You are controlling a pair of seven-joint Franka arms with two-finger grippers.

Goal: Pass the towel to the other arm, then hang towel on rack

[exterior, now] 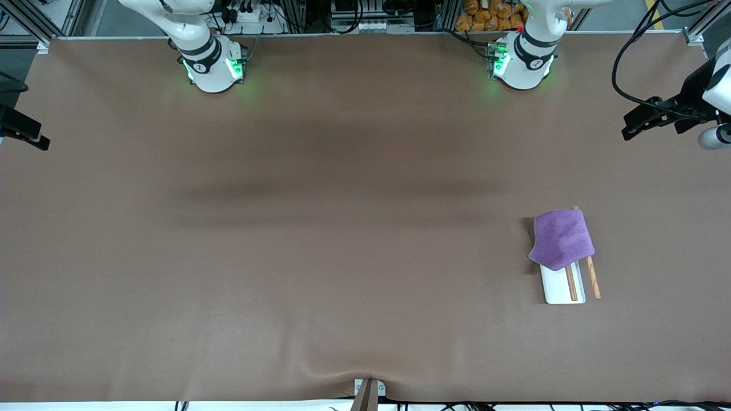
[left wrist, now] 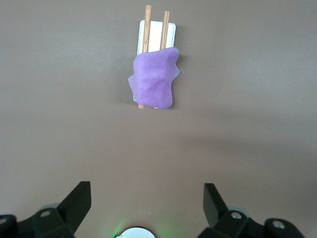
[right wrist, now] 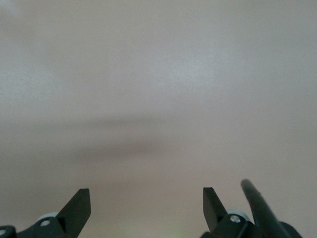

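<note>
Purple towel (exterior: pixel 561 238), white rack (exterior: pixel 557 288) base with brown wooden rods, plain brown surface (exterior: pixel 320 240), black end effector fingers (left wrist: pixel 77 203)

Both arms (exterior: pixel 200 51) are white with black joint bands and green base lights. Black angular fingers (left wrist: pixel 79 201) carry silver screws; black cables trail from the left arm.

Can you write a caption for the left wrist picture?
Soft purple square towel draped over the white-based, wooden-rod rack, open left end effector above.
</note>
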